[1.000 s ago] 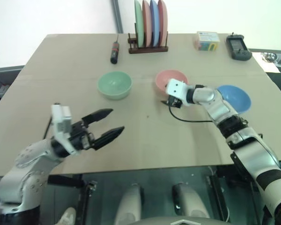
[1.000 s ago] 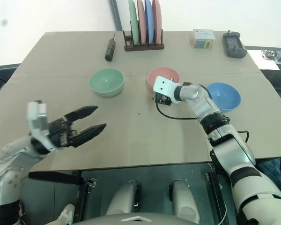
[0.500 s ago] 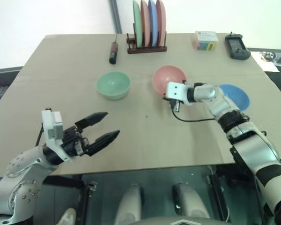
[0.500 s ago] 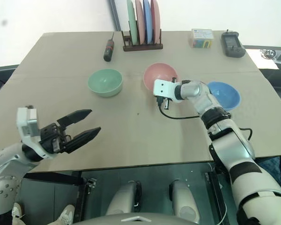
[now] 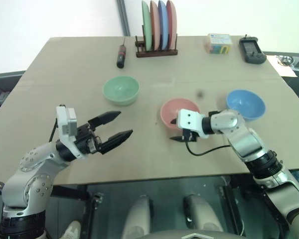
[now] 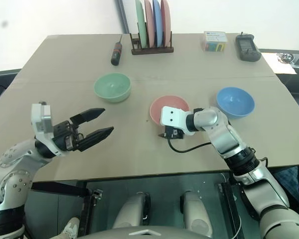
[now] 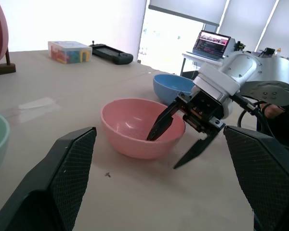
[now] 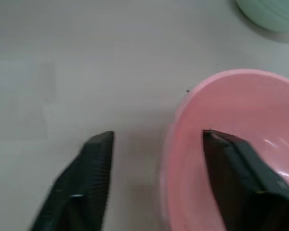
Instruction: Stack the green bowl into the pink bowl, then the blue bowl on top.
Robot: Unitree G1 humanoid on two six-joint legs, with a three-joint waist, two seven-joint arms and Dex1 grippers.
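Note:
The pink bowl sits upright near the middle of the table. My right gripper is open and straddles the bowl's near rim, with one finger inside and the other outside on the table. The pink rim passes between those two fingers. Farther back on the left stands the green bowl. The blue bowl rests to the right of the pink one, behind my right forearm. My left gripper hovers open above the table's front left, pointing toward the pink bowl and holding nothing.
At the back edge a wooden rack holds several upright plates. A screwdriver lies left of it. A colourful box and a black handheld device sit at the back right. A black cable loops under my right wrist.
The pink bowl, gripped and tilted half a second ago, has been drawn toward the table's front and now sits flat. My right gripper has opened around its rim. The left arm has barely moved.

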